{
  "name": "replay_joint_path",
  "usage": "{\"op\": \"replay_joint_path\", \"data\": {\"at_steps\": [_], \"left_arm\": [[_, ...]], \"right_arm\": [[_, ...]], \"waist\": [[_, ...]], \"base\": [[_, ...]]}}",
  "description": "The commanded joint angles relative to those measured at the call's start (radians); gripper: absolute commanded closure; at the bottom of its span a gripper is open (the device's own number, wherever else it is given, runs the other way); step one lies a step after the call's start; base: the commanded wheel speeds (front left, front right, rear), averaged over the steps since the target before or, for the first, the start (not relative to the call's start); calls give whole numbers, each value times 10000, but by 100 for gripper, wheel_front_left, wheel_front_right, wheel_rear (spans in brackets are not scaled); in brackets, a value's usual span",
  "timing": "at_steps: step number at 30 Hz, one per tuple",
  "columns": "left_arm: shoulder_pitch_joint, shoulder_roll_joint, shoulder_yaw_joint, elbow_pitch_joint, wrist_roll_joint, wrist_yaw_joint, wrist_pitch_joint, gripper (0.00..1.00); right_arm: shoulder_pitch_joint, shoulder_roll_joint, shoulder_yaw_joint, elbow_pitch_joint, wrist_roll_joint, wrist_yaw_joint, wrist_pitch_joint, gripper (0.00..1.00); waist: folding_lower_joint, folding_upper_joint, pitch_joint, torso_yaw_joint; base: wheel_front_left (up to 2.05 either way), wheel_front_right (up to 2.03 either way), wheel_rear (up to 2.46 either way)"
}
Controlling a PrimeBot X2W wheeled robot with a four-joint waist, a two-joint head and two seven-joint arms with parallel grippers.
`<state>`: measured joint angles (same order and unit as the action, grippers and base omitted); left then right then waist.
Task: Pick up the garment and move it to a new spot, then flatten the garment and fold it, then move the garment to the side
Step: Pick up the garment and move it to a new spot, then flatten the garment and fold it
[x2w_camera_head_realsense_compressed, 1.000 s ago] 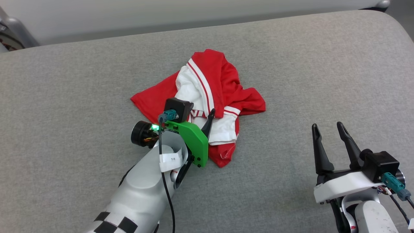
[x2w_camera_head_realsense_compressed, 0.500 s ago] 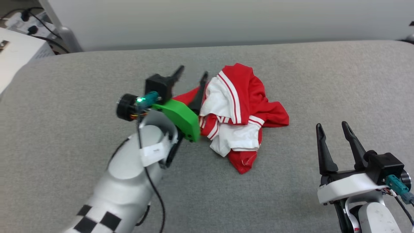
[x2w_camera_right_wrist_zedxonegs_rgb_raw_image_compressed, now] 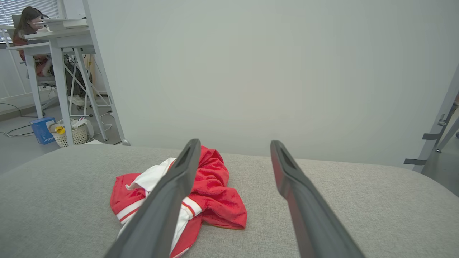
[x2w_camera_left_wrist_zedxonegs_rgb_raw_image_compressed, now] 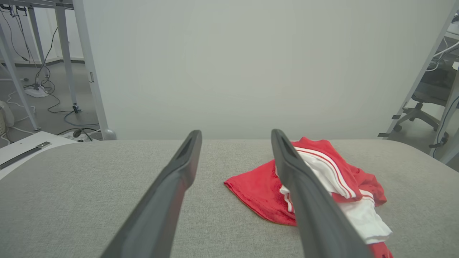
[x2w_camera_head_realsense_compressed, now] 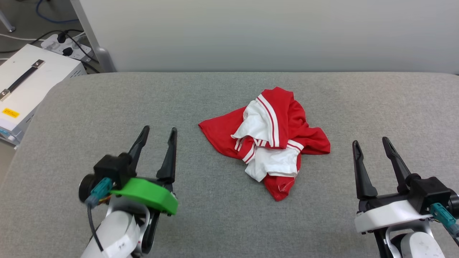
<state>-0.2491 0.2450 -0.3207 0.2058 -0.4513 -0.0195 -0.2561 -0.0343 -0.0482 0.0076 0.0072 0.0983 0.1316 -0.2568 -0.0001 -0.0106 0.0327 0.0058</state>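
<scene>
The garment (x2w_camera_head_realsense_compressed: 267, 139) lies crumpled in a heap at the middle of the grey padded table (x2w_camera_head_realsense_compressed: 222, 93): red cloth, white sleeves, red-and-white striped trim. Its print is hidden in the folds. My left gripper (x2w_camera_head_realsense_compressed: 159, 132) stands open at the lower left, well clear of the heap's left edge, nothing between its fingers. My right gripper (x2w_camera_head_realsense_compressed: 371, 142) is open at the lower right, apart from the cloth. The garment (x2w_camera_left_wrist_zedxonegs_rgb_raw_image_compressed: 322, 182) shows to the right past my left fingers (x2w_camera_left_wrist_zedxonegs_rgb_raw_image_compressed: 179, 172) in the left wrist view. In the right wrist view the garment (x2w_camera_right_wrist_zedxonegs_rgb_raw_image_compressed: 211, 193) lies left, behind one finger.
A white equipment box (x2w_camera_head_realsense_compressed: 25, 86) with a black handle stands off the table's left end, beside a power strip and cables (x2w_camera_head_realsense_compressed: 68, 43). A pale wall panel (x2w_camera_head_realsense_compressed: 251, 32) runs behind the table. A person (x2w_camera_right_wrist_zedxonegs_rgb_raw_image_compressed: 30, 27) sits at a desk in the far background.
My left arm has drawn back from the garment to the lower left, its gripper empty. The head camera has turned, so the whole scene has shifted. The garment lies as before.
</scene>
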Motion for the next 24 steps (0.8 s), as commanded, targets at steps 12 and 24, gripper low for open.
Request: {"op": "replay_joint_path", "data": {"at_steps": [12, 24], "left_arm": [[2057, -1247, 1310, -1382, 1932, -543, -56, 0], [1896, -1593, 1655, -1200, 2551, -942, -57, 0]], "right_arm": [[392, -20, -11, -113, 199, -9, -49, 0], [305, -20, 19, -159, 276, -9, -49, 0]], "waist": [[1, 106, -26, -146], [1, 106, 243, -303]], "base": [[0, 0, 0], [0, 0, 0]]}}
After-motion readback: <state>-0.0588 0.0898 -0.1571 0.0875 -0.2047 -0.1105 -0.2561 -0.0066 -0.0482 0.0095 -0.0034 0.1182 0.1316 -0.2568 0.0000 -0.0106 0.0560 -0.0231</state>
